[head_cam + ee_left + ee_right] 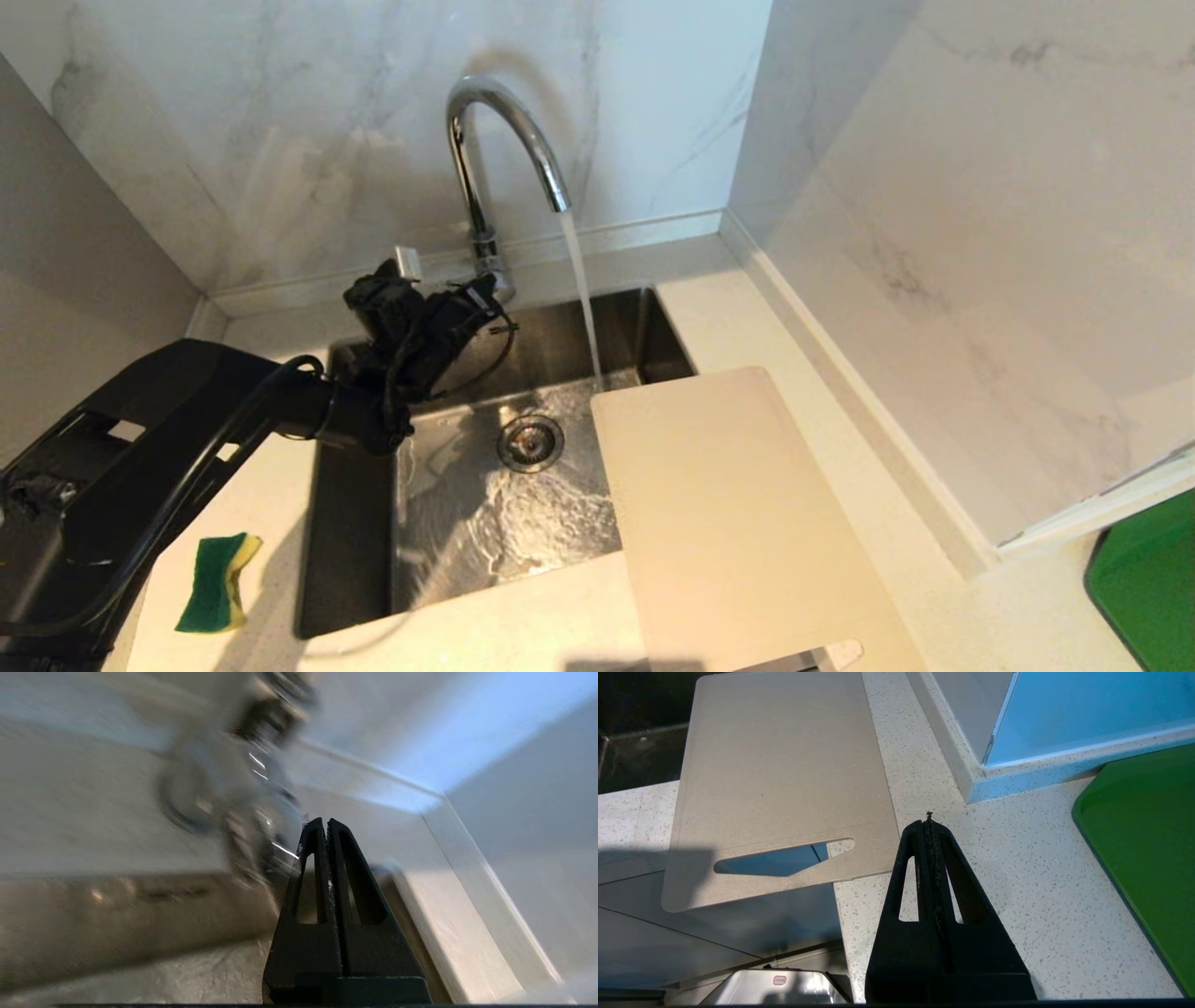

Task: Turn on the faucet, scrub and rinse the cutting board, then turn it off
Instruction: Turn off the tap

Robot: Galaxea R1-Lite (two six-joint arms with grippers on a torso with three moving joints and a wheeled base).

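The chrome gooseneck faucet point(495, 140) stands behind the sink, and a stream of water point(581, 289) runs from its spout into the basin just beyond the cutting board's far edge. The beige cutting board point(728, 513) lies flat across the sink's right side and the counter, with its handle cut-out point(780, 858) at the near end. My left gripper point(484, 287) is shut and empty, right beside the faucet's base point(243, 812). Over the counter, next to the board's handle end, my right gripper point(929, 823) is parked, shut and empty; it is outside the head view.
A green and yellow sponge point(217, 583) lies on the counter left of the steel sink point(355, 523). A green tray point(1144, 588) sits at the far right. Marble walls close in behind and on the right. Water pools around the drain point(529, 441).
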